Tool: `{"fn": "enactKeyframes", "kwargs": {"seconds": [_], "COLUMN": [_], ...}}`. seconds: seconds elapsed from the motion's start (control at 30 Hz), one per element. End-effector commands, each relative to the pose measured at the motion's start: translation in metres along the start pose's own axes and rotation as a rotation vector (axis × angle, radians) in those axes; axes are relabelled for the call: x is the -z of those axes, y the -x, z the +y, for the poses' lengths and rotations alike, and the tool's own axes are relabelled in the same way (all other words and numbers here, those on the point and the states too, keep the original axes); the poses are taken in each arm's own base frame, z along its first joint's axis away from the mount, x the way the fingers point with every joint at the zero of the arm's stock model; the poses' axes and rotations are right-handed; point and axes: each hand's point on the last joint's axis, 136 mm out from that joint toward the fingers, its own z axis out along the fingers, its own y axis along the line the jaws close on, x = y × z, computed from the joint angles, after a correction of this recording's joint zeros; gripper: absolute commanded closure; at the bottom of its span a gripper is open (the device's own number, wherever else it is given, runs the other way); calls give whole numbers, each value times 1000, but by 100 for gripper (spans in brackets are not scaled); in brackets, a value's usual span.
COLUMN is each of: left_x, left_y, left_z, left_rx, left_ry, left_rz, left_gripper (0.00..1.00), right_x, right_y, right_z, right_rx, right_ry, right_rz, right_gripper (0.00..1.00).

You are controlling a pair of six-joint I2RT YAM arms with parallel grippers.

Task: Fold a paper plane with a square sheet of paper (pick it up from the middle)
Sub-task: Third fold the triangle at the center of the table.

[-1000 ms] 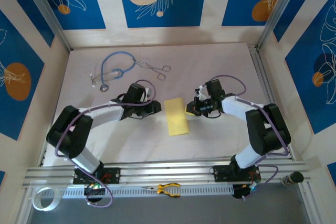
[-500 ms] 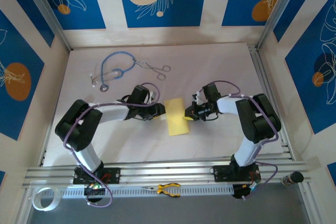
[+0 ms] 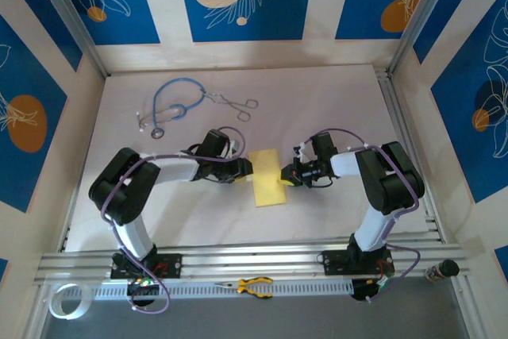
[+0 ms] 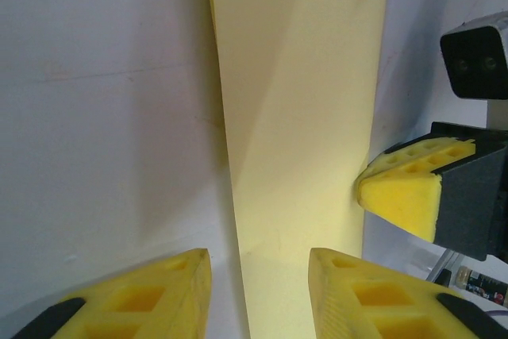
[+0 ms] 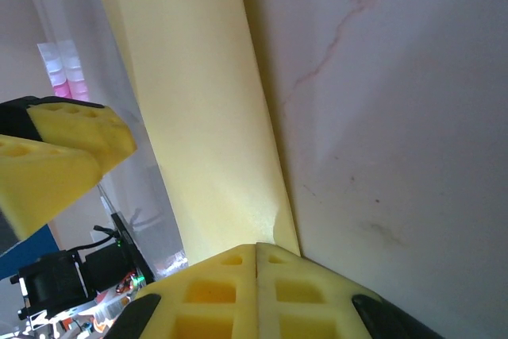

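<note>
Top external, folded paper [image 3: 266,184]; right gripper [image 3: 283,180] closed (touching)

Left wrist view: the square sheet of paper [image 4: 302,117] runs off the frame at both ends; left gripper [image 4: 258,258] fingers cropped at their bases. Right wrist view: sheet corner disappears beneath the closed right gripper [image 5: 255,253]; pinch cannot be confirmed

Stethoscope [image 3: 176,111] and forceps [image 3: 234,103] crowd the far-left table [image 3: 333,93].
</note>
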Motion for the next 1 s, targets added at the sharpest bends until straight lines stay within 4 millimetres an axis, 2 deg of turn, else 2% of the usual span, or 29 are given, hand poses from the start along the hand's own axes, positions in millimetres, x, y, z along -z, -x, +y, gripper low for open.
{"fn": "enactKeyframes", "kwargs": {"seconds": [0.0, 0.5, 0.7, 0.97], "left_x": [-7, -16, -21, -25], "left_y": [-1, -12, -15, -13], "left_z": [-14, 3, 3, -4], "left_rx": [-6, 15, 15, 16], "left_ry": [-32, 91, 84, 48], "left_rz": [23, 84, 92, 84], "left_gripper": [63, 67, 67, 74], "right_x": [-7, -4, -5, -5], "right_y": [-18, -17, -17, -17], "right_z": [-33, -34, -34, -35], "right_rx": [-109, -103, -106, -107], "right_ry": [-98, -120, -120, -120], "right_rz": [35, 31, 30, 30], "right_gripper": [96, 96, 96, 96]}}
